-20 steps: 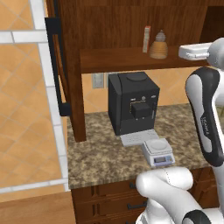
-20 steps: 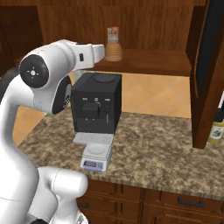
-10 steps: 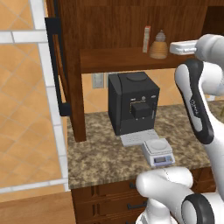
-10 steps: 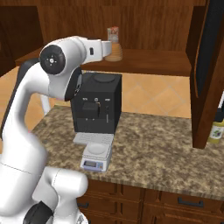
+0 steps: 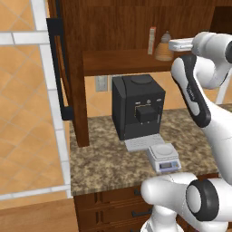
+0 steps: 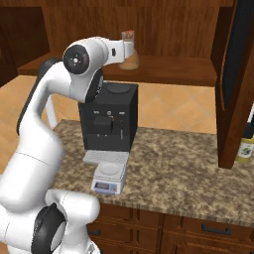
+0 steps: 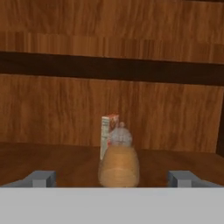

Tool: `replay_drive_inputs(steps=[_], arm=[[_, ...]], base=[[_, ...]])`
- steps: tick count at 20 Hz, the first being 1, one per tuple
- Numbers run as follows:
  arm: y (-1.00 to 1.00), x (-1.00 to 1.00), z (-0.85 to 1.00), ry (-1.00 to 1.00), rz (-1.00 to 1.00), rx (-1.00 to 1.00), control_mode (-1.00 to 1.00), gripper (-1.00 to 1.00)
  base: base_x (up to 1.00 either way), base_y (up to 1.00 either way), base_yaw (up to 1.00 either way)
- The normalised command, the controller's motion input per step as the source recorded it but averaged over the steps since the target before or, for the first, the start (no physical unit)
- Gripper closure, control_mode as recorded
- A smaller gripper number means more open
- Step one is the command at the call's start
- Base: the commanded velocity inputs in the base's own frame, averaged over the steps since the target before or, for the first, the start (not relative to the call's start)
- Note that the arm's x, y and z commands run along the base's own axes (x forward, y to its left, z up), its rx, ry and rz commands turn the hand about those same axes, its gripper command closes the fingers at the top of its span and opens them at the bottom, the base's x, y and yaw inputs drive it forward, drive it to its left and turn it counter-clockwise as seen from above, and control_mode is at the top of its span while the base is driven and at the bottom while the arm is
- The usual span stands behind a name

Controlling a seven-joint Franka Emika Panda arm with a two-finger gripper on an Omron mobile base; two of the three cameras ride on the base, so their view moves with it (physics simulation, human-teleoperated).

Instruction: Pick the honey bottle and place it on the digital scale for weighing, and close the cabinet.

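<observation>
While lined up on the honey bottle (image 7: 119, 166) upon the cabinet (image 5: 118, 27) shelf, end effector (image 7: 112, 178) spread wide; best advanced straight, clearing the box (image 7: 108, 131) behind.

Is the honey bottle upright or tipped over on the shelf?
Upright: the honey bottle stands on its base on the cabinet shelf, grey cap on top.
</observation>
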Motion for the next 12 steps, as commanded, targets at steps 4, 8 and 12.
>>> replay_drive_inputs(steps=[4, 8, 12], arm=[[-0.06, 0.62, 0.00, 0.04, 0.00, 0.00, -1.00, -1.00], [-0.01, 0.65, 0.00, 0.08, 0.00, 0.00, -1.00, -1.00], [0.00, 0.66, 0.00, 0.02, 0.00, 0.00, -1.00, -1.00]], base=[[0.00, 0.00, 0.00], [0.00, 0.00, 0.00], [0.00, 0.00, 0.00]])
